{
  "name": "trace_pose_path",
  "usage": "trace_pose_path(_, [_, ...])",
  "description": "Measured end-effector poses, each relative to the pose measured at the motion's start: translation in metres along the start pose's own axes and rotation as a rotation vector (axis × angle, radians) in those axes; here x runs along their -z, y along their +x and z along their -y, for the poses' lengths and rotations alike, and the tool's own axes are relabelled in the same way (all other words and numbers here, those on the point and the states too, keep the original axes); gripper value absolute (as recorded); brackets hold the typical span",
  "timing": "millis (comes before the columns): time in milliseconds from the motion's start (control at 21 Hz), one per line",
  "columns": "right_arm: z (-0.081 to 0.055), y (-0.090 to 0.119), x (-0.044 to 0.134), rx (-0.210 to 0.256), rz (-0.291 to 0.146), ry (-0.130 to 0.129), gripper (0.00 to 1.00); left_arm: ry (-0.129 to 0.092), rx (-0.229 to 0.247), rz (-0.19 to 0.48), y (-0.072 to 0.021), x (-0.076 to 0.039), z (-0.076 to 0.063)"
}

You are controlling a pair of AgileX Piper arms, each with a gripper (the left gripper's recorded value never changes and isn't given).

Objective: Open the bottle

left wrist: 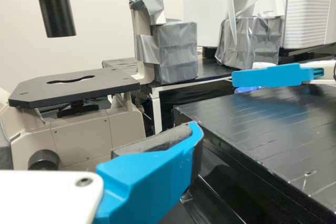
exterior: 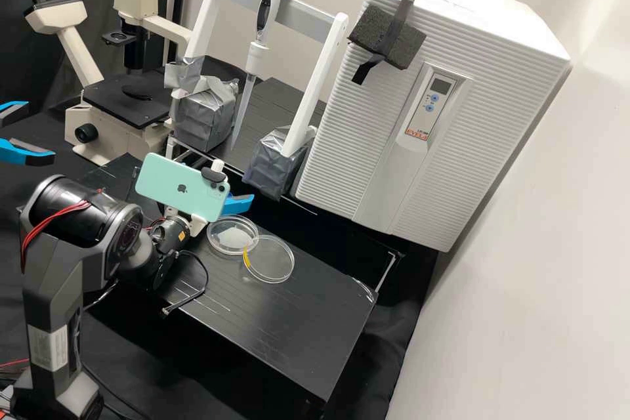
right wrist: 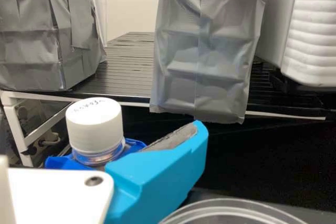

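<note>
A small clear bottle (right wrist: 97, 150) with a white screw cap (right wrist: 95, 123) stands upright between my right gripper's blue fingers (right wrist: 173, 156). The right gripper (right wrist: 123, 149) is shut on the bottle just below the cap. In the high view this gripper (exterior: 241, 202) sits behind a teal phone (exterior: 180, 187) fixed to its wrist, above the raised black platform (exterior: 289, 315). My left gripper (exterior: 16, 131) is at the far left edge beside the microscope, open with nothing in it. One of its blue fingers (left wrist: 157, 166) points toward the right arm's finger (left wrist: 273, 75).
Two clear petri dishes (exterior: 232, 235) (exterior: 269, 258) lie on the platform just in front of the right gripper. A microscope (exterior: 98, 98) stands at the back left. A pipette (exterior: 252, 59) hangs on a white stand with grey-taped feet (exterior: 203, 108). A large white ribbed unit (exterior: 426, 98) fills the right.
</note>
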Motion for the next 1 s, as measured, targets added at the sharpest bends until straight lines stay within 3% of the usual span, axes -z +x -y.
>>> trace_pose_path(999, [-0.007, -0.0102, 0.0027, -0.019, -0.018, -0.007, 0.0, -0.001, 0.002, 0.01, 0.0006, -0.0018, 0.0003])
